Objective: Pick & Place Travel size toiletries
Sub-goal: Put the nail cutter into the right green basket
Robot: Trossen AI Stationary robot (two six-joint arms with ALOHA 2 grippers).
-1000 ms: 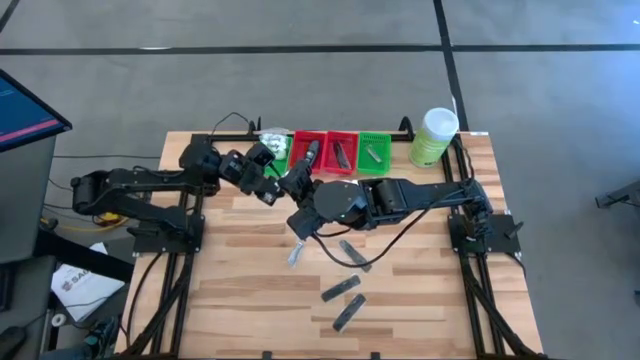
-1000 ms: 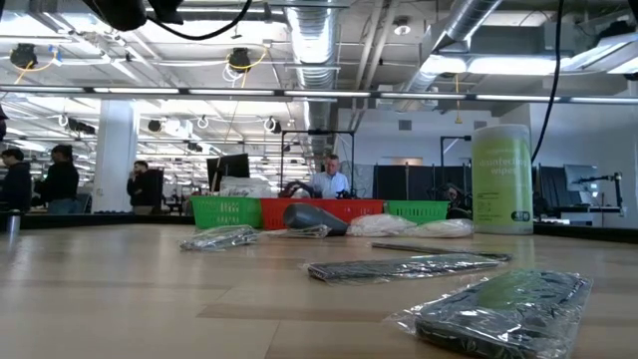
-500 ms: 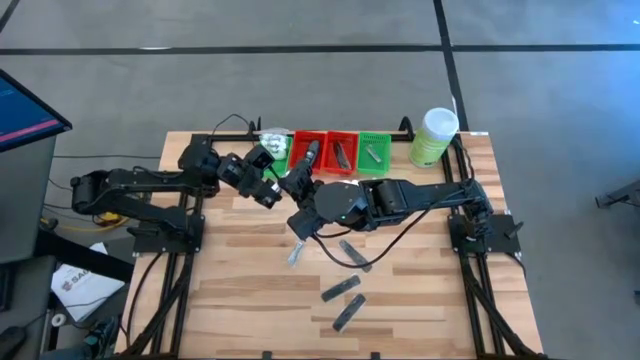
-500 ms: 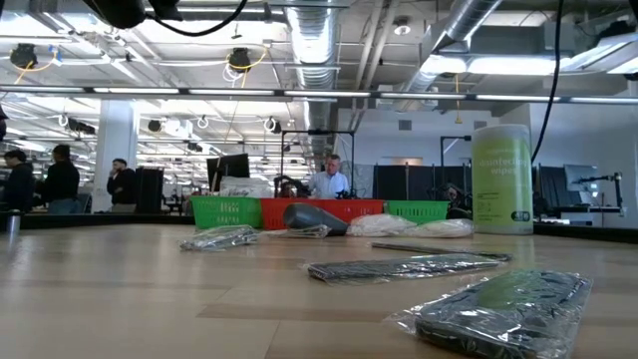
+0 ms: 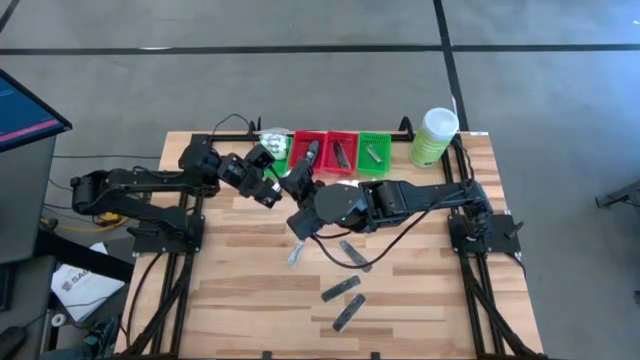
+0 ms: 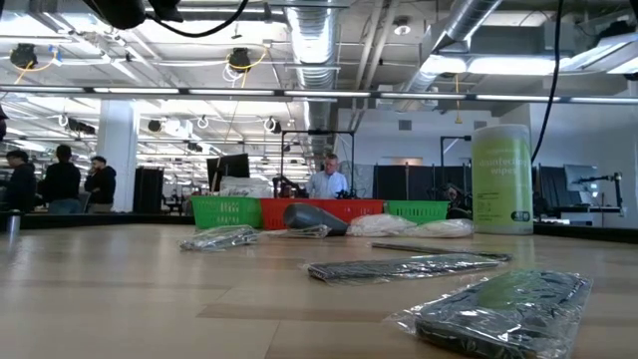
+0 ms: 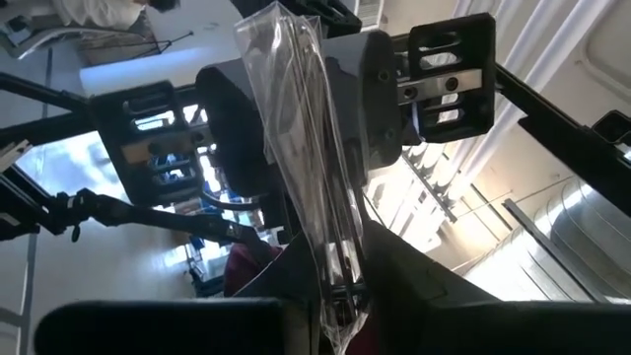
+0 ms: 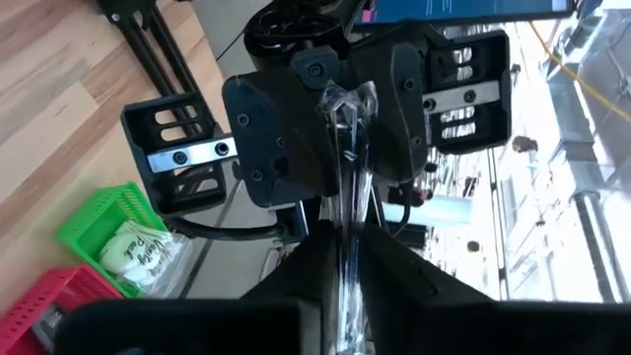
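Left gripper (image 5: pixel 272 186) and right gripper (image 5: pixel 296 180) are meeting tip to tip above the table's rear centre, both dark arms reaching inward; each gripper's fingers are closed on one clear plastic-wrapped slim item (image 7: pixel 314 207) between them.

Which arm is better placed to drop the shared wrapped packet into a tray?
Left, probably. Both the right end effector and left end effector clamp the wrapped packet, but the right is starting to let go; the left has just closed on it.
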